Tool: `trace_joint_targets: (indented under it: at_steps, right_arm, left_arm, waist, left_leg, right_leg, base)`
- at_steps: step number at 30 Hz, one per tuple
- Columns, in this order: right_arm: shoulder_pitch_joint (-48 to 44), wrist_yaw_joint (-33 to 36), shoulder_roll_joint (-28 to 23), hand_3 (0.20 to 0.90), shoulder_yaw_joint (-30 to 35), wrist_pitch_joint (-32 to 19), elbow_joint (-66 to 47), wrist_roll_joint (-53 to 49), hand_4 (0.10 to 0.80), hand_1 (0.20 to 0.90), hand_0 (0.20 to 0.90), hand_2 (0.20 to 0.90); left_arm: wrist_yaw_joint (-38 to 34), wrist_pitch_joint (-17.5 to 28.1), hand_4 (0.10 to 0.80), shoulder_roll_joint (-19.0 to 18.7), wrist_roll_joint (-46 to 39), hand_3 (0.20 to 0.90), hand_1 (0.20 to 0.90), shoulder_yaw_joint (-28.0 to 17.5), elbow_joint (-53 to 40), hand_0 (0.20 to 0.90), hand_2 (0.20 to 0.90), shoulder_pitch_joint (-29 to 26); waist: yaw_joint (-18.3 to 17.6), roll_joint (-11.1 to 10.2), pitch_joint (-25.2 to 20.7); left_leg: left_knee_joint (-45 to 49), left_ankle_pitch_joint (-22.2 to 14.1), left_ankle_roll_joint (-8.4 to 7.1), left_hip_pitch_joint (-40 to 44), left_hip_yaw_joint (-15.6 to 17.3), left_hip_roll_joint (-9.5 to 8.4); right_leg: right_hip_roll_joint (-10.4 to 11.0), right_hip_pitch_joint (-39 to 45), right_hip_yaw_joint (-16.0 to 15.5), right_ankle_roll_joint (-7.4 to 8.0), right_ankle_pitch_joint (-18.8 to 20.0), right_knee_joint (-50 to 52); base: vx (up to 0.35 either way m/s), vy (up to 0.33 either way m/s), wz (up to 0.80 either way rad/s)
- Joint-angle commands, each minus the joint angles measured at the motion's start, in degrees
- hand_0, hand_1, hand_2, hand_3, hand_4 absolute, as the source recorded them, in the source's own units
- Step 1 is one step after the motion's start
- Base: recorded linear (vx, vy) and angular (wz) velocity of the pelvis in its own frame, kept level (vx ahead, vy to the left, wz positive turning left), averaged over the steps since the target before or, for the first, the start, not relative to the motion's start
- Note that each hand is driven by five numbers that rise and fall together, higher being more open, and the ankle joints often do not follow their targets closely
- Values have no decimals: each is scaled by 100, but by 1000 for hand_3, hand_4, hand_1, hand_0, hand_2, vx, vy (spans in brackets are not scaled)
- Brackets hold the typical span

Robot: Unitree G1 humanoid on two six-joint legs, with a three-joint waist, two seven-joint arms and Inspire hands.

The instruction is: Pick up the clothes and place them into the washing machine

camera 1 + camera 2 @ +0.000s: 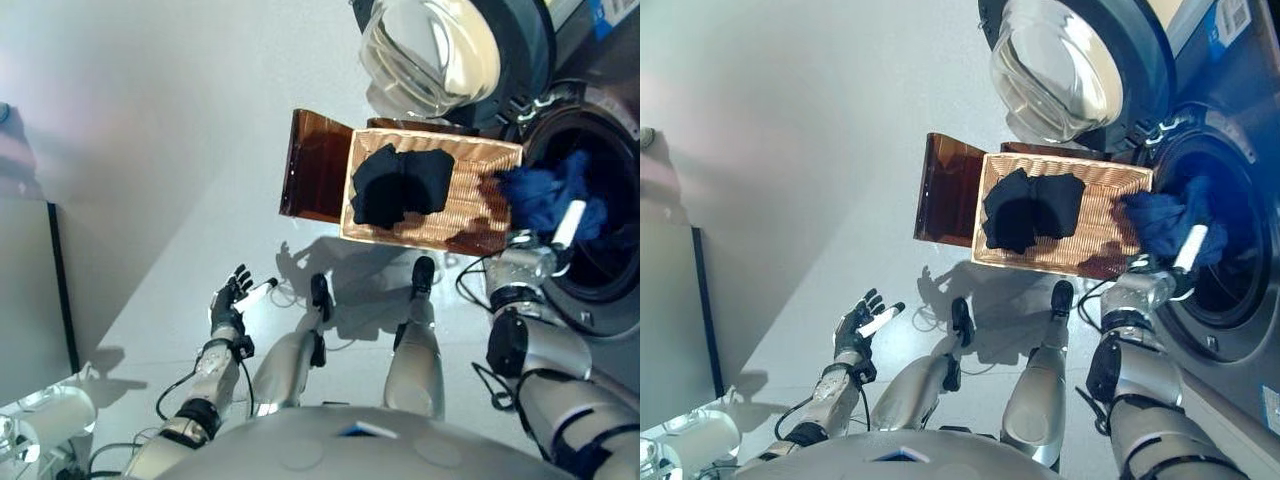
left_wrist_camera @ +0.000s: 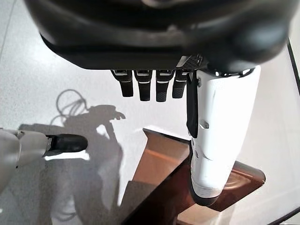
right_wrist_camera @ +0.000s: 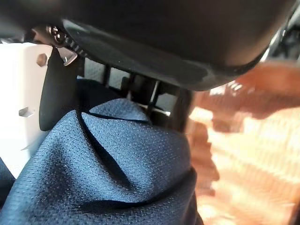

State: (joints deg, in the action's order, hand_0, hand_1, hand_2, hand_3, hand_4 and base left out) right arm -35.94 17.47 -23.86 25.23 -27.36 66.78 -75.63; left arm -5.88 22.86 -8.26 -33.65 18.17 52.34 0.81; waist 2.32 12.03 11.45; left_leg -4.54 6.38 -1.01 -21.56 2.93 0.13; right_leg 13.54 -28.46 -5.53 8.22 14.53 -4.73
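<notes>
Right hand point(image 1: 545, 255) pinching crumpled blue garment point(image 1: 540, 195) at washer mouth point(image 1: 600, 265); left hand point(image 1: 232, 297) spread.

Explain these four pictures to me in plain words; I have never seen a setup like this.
This is a two-legged robot with two arms and dark fingered hands. The two wide pictures come from a camera pair on its head, looking down. The other two come from cameras on its wrists, very close to each hand.

A woven basket rests on a brown stand that sticks out beside it. A black garment lies inside. Next to the basket is a washing machine with its round glass door swung open.

The right hand grips a blue garment at the drum's opening; its wrist picture shows that cloth bunched against the fingers. The left hand hangs open and empty over the floor.
</notes>
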Motion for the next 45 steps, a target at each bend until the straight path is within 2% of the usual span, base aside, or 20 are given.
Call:
trace_joint_targets:
  at_steps: [1, 9, 15, 29, 38, 39, 40, 45]
  right_arm:
    - [-374, 153, -630, 200, 255, -728, 14, -136, 300, 200, 200, 200]
    - [-605, 635, -1351, 200, 649, -959, 319, -130, 300, 200, 200, 200]
    - [-737, 819, -1717, 200, 770, -1165, 104, -55, 300, 200, 200, 200]
    - [-1137, 1044, -2558, 200, 418, -1485, -777, 599, 300, 200, 200, 200]
    - [-1173, 1084, -2520, 200, 363, -1546, -787, 645, 300, 200, 200, 200]
    - [-1159, 1108, -2497, 293, 362, -1526, -768, 674, 367, 293, 293, 293]
    - [-1131, 1161, -2507, 900, 352, -1463, -662, 732, 800, 900, 900, 900]
    - [-1094, 1258, -2408, 900, 264, -1182, -298, 809, 800, 900, 900, 900]
  left_arm:
    - [-65, 250, 800, -186, -114, 900, 900, 107, -77, 900, 900, -174]
    - [-100, 232, 800, -186, -65, 900, 900, 293, -72, 900, 900, -151]
    - [-136, 270, 800, -231, -70, 900, 900, 310, -135, 900, 900, -174]
    - [-220, 367, 800, -499, -69, 900, 900, 39, -221, 900, 900, -149]
    - [-251, 388, 800, -531, -85, 900, 900, -47, -203, 900, 900, -147]
    - [-248, 390, 800, -526, -96, 900, 900, -43, -207, 900, 900, -146]
    - [-250, 391, 800, -532, -87, 900, 900, -51, -220, 900, 900, -149]
    - [-257, 368, 800, -526, -65, 900, 900, -76, -208, 900, 900, -129]
  waist:
    - [17, -22, 46]
    - [13, 249, 35]
    - [-9, 339, 27]
    - [-62, 215, -34]
    - [-61, 162, -50]
    - [-59, 164, -46]
    - [-58, 162, -42]
    - [-53, 141, -13]
  left_leg:
    - [-46, -130, -678, -45, -203, 164]
    - [-46, -155, -678, -118, -180, 125]
    - [-46, -160, -676, -170, -135, 99]
    - [-46, -157, -692, -234, -146, 113]
    - [-46, -170, -684, -239, -154, 110]
    - [-46, -172, -682, -238, -153, 109]
    - [-46, -172, -680, -238, -153, 107]
    - [-46, -174, -669, -221, -133, 104]
  right_leg:
    - [224, 113, 68, 170, -294, 193]
    - [240, -84, 183, 148, -361, 328]
    - [231, -202, 265, 142, -370, 358]
    - [190, -310, 252, 144, -361, 376]
    - [171, -315, 265, 140, -368, 364]
    - [171, -317, 266, 141, -367, 366]
    - [172, -316, 267, 142, -368, 366]
    - [164, -322, 274, 137, -365, 386]
  base:
    - [37, 26, -2]
    - [6, 7, 0]
    - [1, 8, -3]
    - [2, 1, -2]
    - [0, 0, 0]
    - [0, 0, 0]
    - [0, 0, 0]
    - [0, 0, 0]
